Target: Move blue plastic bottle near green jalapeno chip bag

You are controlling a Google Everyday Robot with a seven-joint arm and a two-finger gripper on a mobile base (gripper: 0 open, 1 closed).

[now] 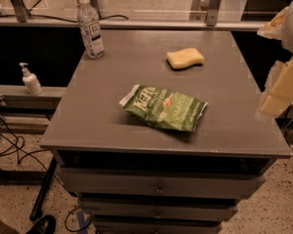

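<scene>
grey worktop (234, 126) bears blue plastic bottle (90, 28) far-left, yellow sponge (184, 58), green jalapeno chip bag (165, 108) midway; claw (277, 92) beside right edge.
</scene>
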